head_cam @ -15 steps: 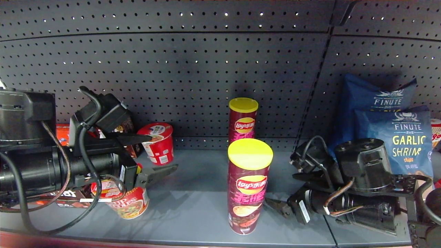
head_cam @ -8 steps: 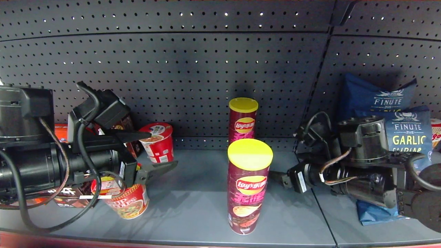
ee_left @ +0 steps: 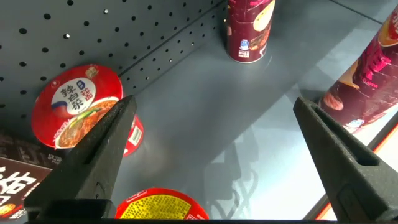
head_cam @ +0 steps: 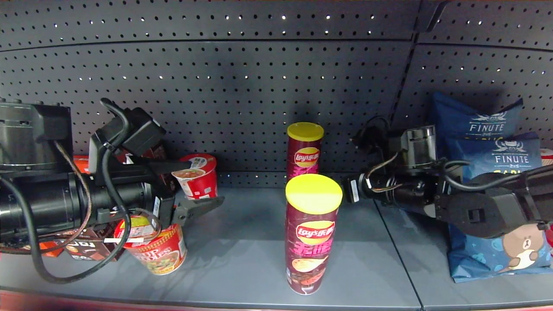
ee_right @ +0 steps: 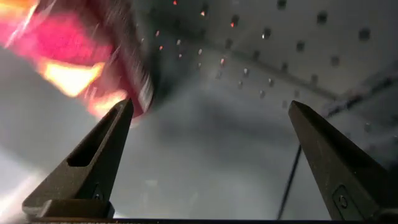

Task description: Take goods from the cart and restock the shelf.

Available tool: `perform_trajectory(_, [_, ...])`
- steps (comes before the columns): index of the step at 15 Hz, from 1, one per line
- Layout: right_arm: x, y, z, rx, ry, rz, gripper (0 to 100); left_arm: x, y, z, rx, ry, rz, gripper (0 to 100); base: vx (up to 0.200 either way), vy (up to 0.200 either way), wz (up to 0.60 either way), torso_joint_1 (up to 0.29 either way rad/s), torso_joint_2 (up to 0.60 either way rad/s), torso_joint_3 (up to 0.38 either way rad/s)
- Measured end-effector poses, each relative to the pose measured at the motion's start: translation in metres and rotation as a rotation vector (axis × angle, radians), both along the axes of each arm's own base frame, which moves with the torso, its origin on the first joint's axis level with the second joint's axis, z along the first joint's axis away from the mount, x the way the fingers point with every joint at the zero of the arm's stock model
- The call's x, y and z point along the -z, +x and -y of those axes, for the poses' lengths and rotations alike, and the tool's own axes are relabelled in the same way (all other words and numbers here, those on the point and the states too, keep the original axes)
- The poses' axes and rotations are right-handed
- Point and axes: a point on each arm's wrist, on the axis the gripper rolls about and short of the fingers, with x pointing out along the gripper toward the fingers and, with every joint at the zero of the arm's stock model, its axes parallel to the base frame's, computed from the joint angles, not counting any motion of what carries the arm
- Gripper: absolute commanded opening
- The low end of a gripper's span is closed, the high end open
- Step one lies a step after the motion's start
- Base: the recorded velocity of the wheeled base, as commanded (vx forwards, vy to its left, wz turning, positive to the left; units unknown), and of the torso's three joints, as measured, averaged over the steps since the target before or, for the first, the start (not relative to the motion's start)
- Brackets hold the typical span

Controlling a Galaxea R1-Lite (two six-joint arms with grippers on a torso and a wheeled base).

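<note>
grey metal shelf [head_cam: 242,259]: runs across the whole head view and carries all the goods.
back panel [head_cam: 216,86]: dark, full of small holes, upright behind the shelf.
blue bags [head_cam: 510,151]: two snack bags at the right end, one leaning behind the other, the right arm crossing in front of them.
left claw [ee_left: 214,104]: over the left part of the shelf, lying level and pointing toward the middle; fingers spread wide with nothing between them.
right claw [ee_right: 211,104]: reaches in from the right, low over the shelf; fingers spread wide and empty, with a blurred red can just beside one finger in the right wrist view. in the head view its tips are hidden behind the front can.
front can [head_cam: 312,242]: tall maroon chip can with a yellow lid, upright near the shelf's front edge, in the middle.
rear can [head_cam: 305,151]: the same kind, upright against the back panel, straight behind the front can and apart from it.
red cup [head_cam: 203,185]: noodle cup near the back panel, upright, past the left claw.
second cup [head_cam: 162,250]: upright under the left arm.
brown box [head_cam: 90,248]: beside the second cup, partly hidden.
</note>
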Motion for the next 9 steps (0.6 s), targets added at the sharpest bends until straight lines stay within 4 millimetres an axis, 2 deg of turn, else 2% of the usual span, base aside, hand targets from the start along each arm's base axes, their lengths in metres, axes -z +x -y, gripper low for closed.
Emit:
perform_trajectory(5, [0.008, 0.006, -0.003, 0.01, -0.004, -0.02, 100, 0.003, 0.0, -0.006, -0.025, 0.002, -0.009, 100, 0.0, 0.0, 0.0, 0.0, 0.0, 0.0])
perform_trajectory(9, [0.006, -0.01, -0.002, -0.002, -0.011, -0.023, 100, 0.0, -0.008, -0.009, -0.025, -0.002, 0.006, 100, 0.0, 0.0, 0.0, 0.0, 0.0, 0.0])
